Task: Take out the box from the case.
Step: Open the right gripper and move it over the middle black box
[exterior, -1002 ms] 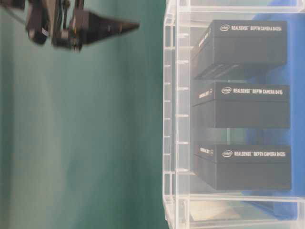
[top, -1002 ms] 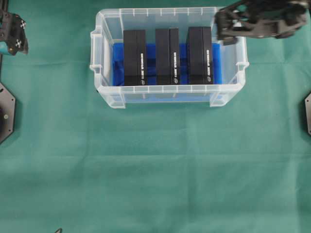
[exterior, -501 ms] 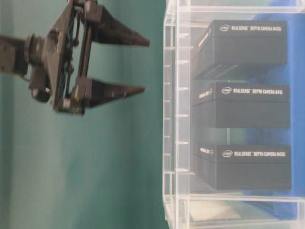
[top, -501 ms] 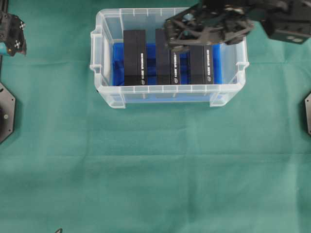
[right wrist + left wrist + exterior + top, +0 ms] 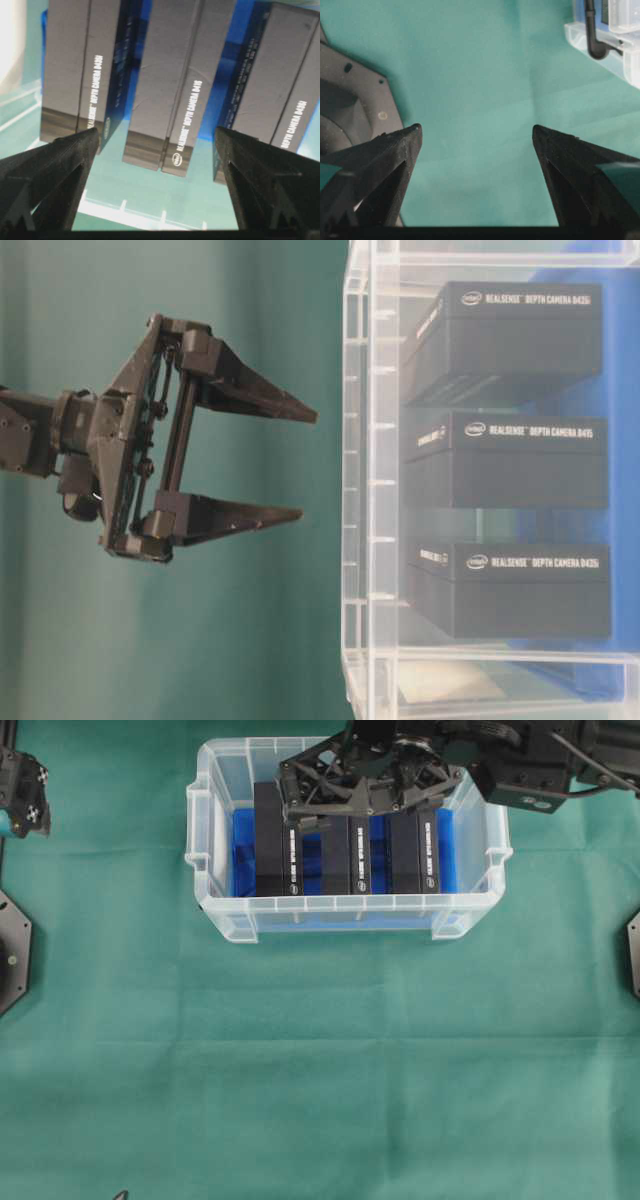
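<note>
I find the case [image 5: 210,840] standing near the far edge of the green worktop [image 5: 320,1070], holding 3 black RealSense camera boxes on edge, side by side on its blue lining [image 5: 243,855]. The right end effector [image 5: 296,808] hangs over the case with its fingers spread wide and nothing between them. In its wrist view the middle box [image 5: 175,85] lies directly below the gap, with the left-hand box [image 5: 80,70] and the right-hand box [image 5: 270,85] toward either fingertip.

Each box runs its long axis from the far edge toward the near edge, printed spine up, so I judge the fingers span across the narrow width.

The left end effector [image 5: 476,132], also spread and empty, sits well apart near the far left corner; the right arm is plainly nearer.
</note>
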Available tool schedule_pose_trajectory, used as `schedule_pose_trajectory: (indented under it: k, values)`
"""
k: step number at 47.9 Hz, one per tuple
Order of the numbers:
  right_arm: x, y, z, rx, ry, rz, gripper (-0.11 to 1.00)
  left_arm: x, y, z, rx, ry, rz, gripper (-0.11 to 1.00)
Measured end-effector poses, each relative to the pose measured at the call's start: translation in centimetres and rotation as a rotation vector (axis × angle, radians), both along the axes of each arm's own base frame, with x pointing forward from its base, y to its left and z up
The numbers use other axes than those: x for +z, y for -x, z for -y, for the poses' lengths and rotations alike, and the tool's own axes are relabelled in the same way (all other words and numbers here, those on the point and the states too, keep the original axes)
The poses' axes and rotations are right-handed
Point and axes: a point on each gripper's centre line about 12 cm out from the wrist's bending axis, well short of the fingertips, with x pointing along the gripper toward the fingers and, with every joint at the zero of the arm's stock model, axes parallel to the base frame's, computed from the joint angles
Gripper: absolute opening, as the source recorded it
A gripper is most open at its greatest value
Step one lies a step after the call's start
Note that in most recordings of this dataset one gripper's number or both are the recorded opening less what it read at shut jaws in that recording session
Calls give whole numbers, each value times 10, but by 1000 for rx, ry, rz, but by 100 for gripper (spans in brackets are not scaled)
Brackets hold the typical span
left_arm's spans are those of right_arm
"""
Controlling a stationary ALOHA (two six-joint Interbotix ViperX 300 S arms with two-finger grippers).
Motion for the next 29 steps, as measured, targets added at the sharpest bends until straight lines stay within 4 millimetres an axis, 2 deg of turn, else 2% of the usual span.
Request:
schedule_pose_trajectory:
  k: [29]
  values:
    - [-1,-1,-1,1,-4,-2,93,0,2,1,0,1,-1,92]
